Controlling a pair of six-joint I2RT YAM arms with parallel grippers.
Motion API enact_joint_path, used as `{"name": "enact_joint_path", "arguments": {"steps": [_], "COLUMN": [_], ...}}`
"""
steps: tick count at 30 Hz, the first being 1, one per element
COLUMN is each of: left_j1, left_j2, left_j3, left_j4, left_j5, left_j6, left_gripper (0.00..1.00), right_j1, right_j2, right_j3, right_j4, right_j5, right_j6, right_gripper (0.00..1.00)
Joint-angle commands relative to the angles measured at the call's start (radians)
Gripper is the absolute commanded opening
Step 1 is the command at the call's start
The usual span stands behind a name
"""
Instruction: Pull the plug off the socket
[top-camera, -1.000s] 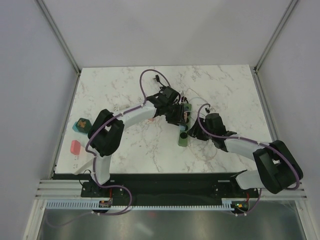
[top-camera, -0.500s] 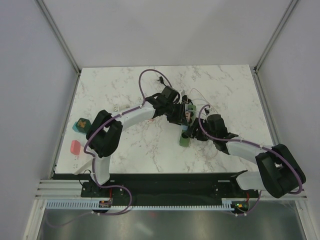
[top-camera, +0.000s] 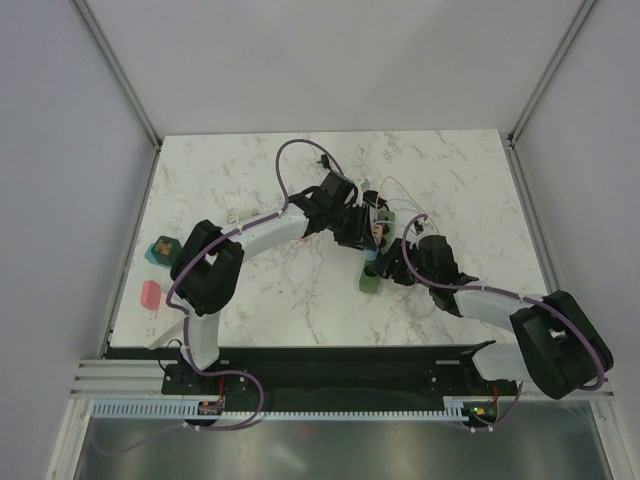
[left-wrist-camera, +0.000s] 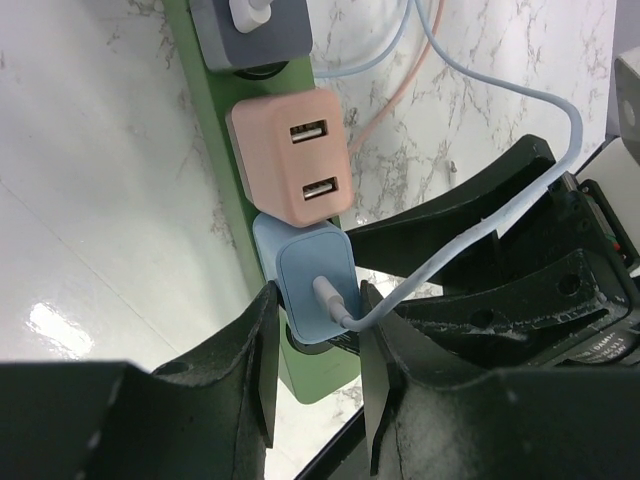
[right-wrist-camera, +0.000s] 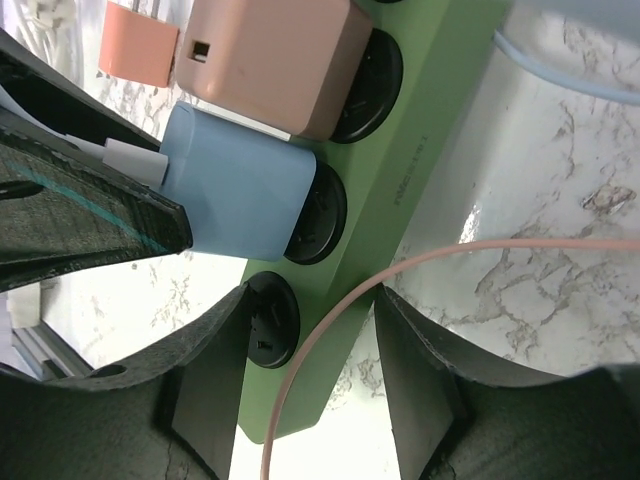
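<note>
Even, diffuse light from above fills the top view, which is bright and sharp, with only faint soft shadows beside the arms on the marble table (top-camera: 250, 290). In the left wrist view a white glare patch burns on the glossy marble at lower left. There the blue plug (left-wrist-camera: 312, 280) is crisp, while the left fingers (left-wrist-camera: 245, 380) are dark and soft. The right wrist view shows sheen on the marble, and the right fingers (right-wrist-camera: 210, 390) are blurred and underexposed.

Nothing legible: a faint embossed line runs along the side of the green power strip (right-wrist-camera: 421, 150) in the right wrist view, too small to read, and a white printed label on a black housing (left-wrist-camera: 598, 347) is blurred and cut by the frame edge
</note>
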Motion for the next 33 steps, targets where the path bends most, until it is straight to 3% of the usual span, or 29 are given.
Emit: {"name": "enact_joint_path", "arguments": {"steps": [1, 11, 19, 23, 24, 25, 28, 33], "left_j1": [-0.002, 0.007, 0.01, 0.007, 0.006, 0.001, -0.025, -0.081], "left_j2": [-0.108, -0.125, -0.13, -0.122, -0.125, -0.128, -0.13, -0.136], "left_j3": [0.026, -0.002, -0.006, -0.006, -0.005, -0.003, 0.012, 0.012], "left_j4": [0.185, 0.231, 0.271, 0.282, 0.27, 0.253, 0.164, 0.053], "left_j5": [0.123, 0.17, 0.222, 0.235, 0.216, 0.193, 0.086, -0.11], "left_j6": [-0.066, -0.119, -0.16, -0.153, -0.14, -0.123, -0.024, 0.064], "left_gripper": [0.02, 0.02, 0.02, 0.02, 0.02, 0.02, 0.02, 0.02], "right_j1": [0.005, -0.031, -0.079, -0.079, -0.079, -0.079, -0.079, -0.079], "right_j2": [0.017, 0.031, 0.128, 0.137, 0.134, 0.129, 0.117, 0.094], "right_j3": [-0.059, -0.102, -0.16, -0.16, -0.16, -0.158, -0.142, -0.116], "right_j4": [0.059, 0.104, 0.314, 0.334, 0.32, 0.306, 0.263, 0.184], "right_j5": [-0.064, -0.075, -0.178, -0.185, -0.178, -0.167, -0.155, -0.133], "right_j6": [0.047, 0.083, 0.18, 0.189, 0.189, 0.186, 0.179, 0.151], "right_gripper": [0.59, 0.63, 0.62, 0.46, 0.41, 0.3, 0.18, 0.11]}}
